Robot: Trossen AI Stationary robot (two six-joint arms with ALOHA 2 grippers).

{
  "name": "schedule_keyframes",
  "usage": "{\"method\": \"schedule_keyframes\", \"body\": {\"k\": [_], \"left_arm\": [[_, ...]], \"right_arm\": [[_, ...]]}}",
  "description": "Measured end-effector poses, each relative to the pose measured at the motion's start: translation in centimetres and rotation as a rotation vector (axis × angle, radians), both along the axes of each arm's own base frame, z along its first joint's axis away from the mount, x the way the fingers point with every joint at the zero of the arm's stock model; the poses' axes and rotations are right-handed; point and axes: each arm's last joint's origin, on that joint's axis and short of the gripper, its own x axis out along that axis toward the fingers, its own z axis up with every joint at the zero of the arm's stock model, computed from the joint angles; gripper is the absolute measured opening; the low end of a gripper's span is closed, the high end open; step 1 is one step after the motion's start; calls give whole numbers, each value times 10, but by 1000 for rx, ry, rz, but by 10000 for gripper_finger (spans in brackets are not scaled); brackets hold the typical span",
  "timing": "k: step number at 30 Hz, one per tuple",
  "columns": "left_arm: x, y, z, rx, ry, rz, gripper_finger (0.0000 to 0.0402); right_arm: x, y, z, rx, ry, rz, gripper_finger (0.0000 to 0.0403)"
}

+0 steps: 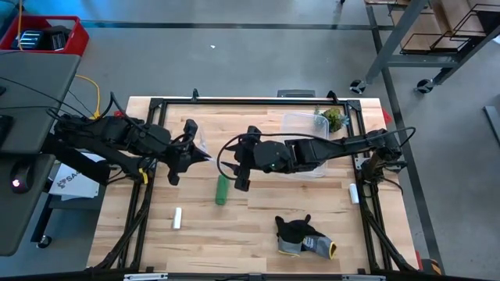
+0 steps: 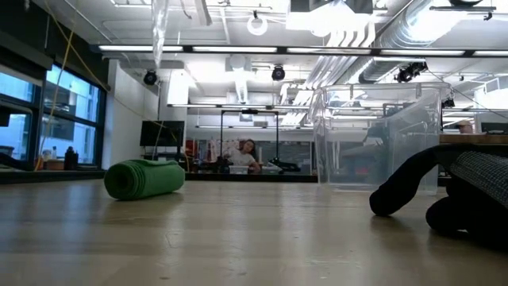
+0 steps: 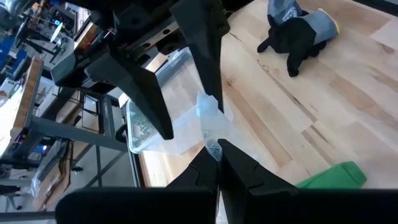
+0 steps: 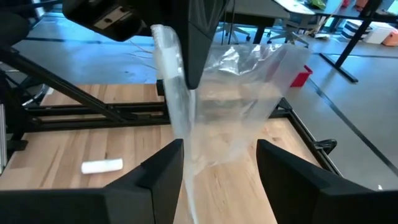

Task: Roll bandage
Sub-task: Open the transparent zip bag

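The left gripper (image 3: 217,155) is clamped on a clear plastic bag (image 4: 230,106) above the counter (image 1: 258,234). The right gripper (image 4: 214,165) stands open beside the bag. The bandage (image 1: 223,190), a green roll, lies below them. The letters SA show on a white box.

One green bandage roll (image 1: 223,190), two white cylinders (image 1: 177,218), two gloves (image 1: 303,236).

Bare table (image 1: 258,226) between bandage (image 1: 223,190) and gloves (image 1: 301,236).
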Motion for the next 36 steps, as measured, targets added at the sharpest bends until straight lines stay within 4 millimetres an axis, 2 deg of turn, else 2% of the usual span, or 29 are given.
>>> {"method": "schedule_keyframes", "body": {"k": [6, 14, 36], "left_arm": [[0, 1, 0, 4, -2, 13, 0], [0, 1, 0, 4, -2, 13, 0], [2, 1, 0, 3, -5, 12, 0]], "right_arm": [[0, 1, 0, 17, 3, 42, 193], [0, -1, 0, -52, 9, -6, 193], [1, -3, 0, -42, 13, 8, 193]]}}
